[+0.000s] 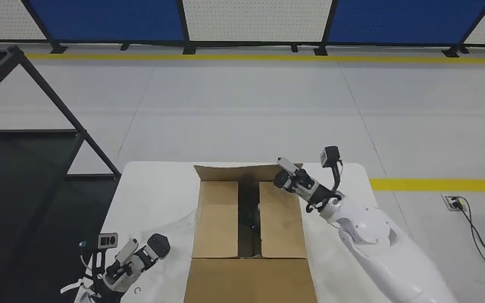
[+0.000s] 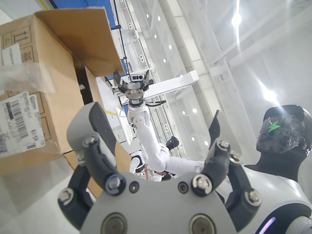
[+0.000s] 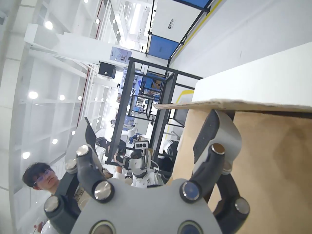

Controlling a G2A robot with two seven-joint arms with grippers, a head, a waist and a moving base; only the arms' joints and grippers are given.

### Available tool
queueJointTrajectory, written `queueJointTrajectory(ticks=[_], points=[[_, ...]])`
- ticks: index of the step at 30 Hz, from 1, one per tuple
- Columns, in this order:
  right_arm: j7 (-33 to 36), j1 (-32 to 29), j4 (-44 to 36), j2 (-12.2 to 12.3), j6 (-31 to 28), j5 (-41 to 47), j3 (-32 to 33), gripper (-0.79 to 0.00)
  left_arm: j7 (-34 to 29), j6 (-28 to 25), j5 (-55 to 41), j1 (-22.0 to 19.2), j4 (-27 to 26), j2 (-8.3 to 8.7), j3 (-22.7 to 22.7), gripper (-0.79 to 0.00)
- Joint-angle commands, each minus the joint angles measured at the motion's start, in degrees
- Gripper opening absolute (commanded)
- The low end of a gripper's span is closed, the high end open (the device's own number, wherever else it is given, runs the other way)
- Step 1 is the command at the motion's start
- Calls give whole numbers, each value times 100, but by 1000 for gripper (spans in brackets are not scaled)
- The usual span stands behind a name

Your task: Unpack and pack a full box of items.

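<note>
1. The cardboard box (image 1: 216,220) sits mid-bench (image 1: 151,185), its inner flaps nearly shut over a dark slot (contents too dark to tell).
2. The right gripper (image 1: 284,176) is at the box's 1 o'clock corner, jaws apart, one finger (image 3: 219,130) just beside the right inner flap (image 1: 282,223). A pull from here could slip off the edge or crease the cardboard.
3. The left gripper (image 1: 145,246) hangs at 8 o'clock, jaws apart and empty, well clear of the box. Nothing braces the box, so a hard tug would likely drag it across the bench.
</note>
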Motion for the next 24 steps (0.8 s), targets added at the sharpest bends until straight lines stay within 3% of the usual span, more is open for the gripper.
queueJointTrajectory(ticks=[1,16,24], points=[[-235,166,229,-104,4,-85,-151,0,0,0,0,0,0,0,0,0],[-535,229,285,-202,219,-221,-265,0,0,0,0,0,0,0,0,0],[-1724,677,821,-662,627,88,-628,0,0,0,0,0,0,0,0,0]])
